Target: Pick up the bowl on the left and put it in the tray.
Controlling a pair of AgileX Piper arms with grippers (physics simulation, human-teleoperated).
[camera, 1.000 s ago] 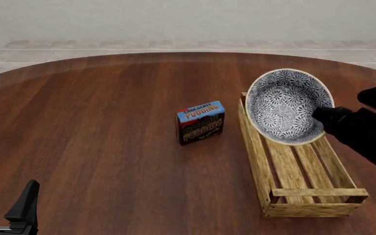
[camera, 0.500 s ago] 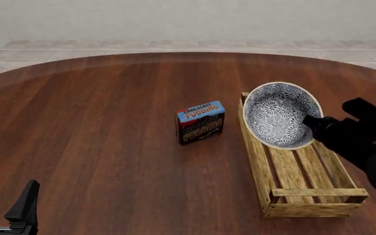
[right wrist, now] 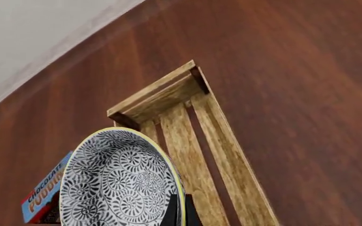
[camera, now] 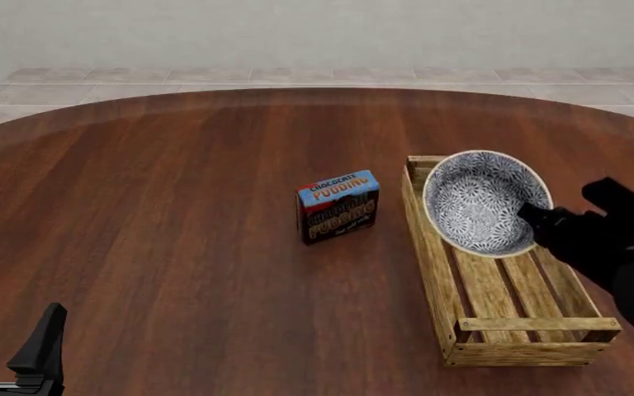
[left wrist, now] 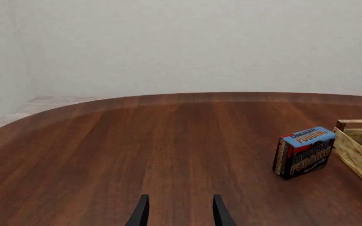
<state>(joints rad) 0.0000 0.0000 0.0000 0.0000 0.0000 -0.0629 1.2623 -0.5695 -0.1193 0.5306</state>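
Resting at the near left corner of the table, the left gripper shows two dark fingers spread apart with nothing between them; its arm is cut off by the frame edge. The left wrist view repeats the same parted fingertips over bare wood.

Farther in on the right, the tray lies lengthwise away from the arms, its slatted floor bare at the near end. Over its far end the bowl is tipped steeply on its side, patterned interior turned toward the camera, and the right gripper pinches its rim on the right-hand edge. Whether the bowl's lower edge touches the slats cannot be told from the front view. The right wrist view shows the bowl from close range, the gripper's dark fingers closed on the cream rim, and the tray's far end wall and corner posts beyond it, which the bowl partly hides from the front.

Left of the tray, near but apart from it, the pudding box stands upright; the right wrist view catches only its corner, behind the bowl.
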